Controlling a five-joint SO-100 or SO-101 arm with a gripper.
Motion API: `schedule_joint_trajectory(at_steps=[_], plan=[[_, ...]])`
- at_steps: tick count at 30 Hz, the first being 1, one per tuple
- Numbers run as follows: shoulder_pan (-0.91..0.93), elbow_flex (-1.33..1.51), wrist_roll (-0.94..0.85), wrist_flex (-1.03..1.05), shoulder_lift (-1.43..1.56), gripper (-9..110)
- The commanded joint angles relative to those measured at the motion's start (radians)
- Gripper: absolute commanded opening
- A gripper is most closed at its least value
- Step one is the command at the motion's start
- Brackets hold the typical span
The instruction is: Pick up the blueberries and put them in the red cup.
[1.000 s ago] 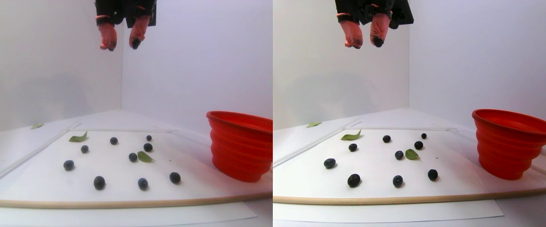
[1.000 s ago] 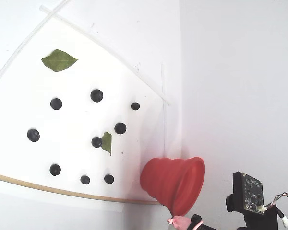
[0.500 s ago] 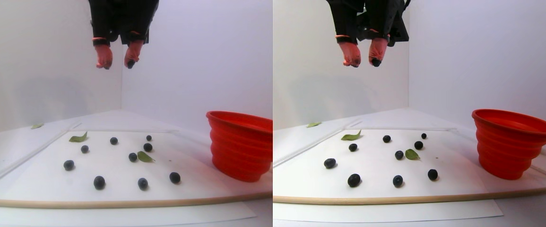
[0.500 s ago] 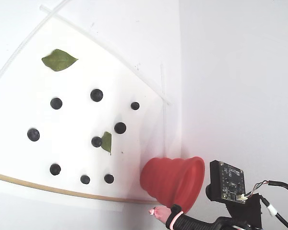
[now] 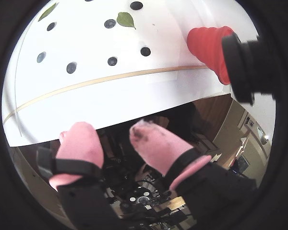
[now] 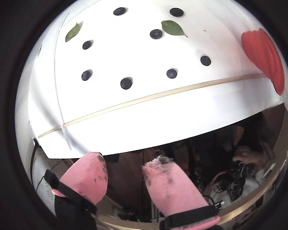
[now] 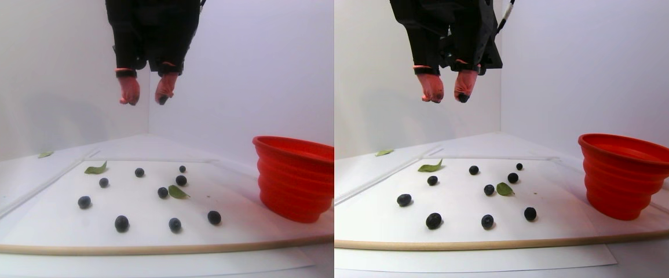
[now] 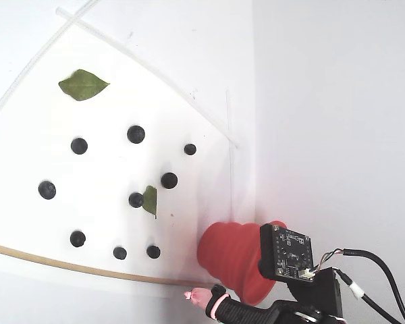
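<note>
Several dark blueberries (image 7: 121, 223) lie scattered on a white sheet (image 7: 50, 226); the fixed view shows them too (image 8: 136, 133). The red cup (image 7: 296, 179) stands at the sheet's right edge and also appears in the fixed view (image 8: 233, 253) and both wrist views (image 5: 209, 43) (image 6: 264, 52). My gripper (image 7: 146, 99) hangs high above the sheet, well clear of every berry. It is open, with nothing between its pink, dark-smudged fingers in either wrist view (image 5: 110, 132) (image 6: 125, 163). In the fixed view one pink fingertip (image 8: 194, 295) shows beside the cup's base.
Green leaves lie among the berries (image 7: 178, 192) and at the back left (image 7: 95, 169) (image 8: 83, 85). A thin wooden strip (image 7: 137, 250) runs along the sheet's front edge. White walls meet in a corner behind. A circuit board (image 8: 287, 253) rides on the arm.
The gripper has come down in the stereo view and stays open. In the fixed view the arm has pushed further in from the bottom right, partly covering the cup.
</note>
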Motion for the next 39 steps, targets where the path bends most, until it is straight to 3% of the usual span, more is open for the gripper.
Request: schedule_joint_trajectory(at_steps=[1,39], plan=[[-0.002,0.000,0.005,-0.023,0.009,15],[-0.043,-0.002,0.002,-0.179,-0.161,16]])
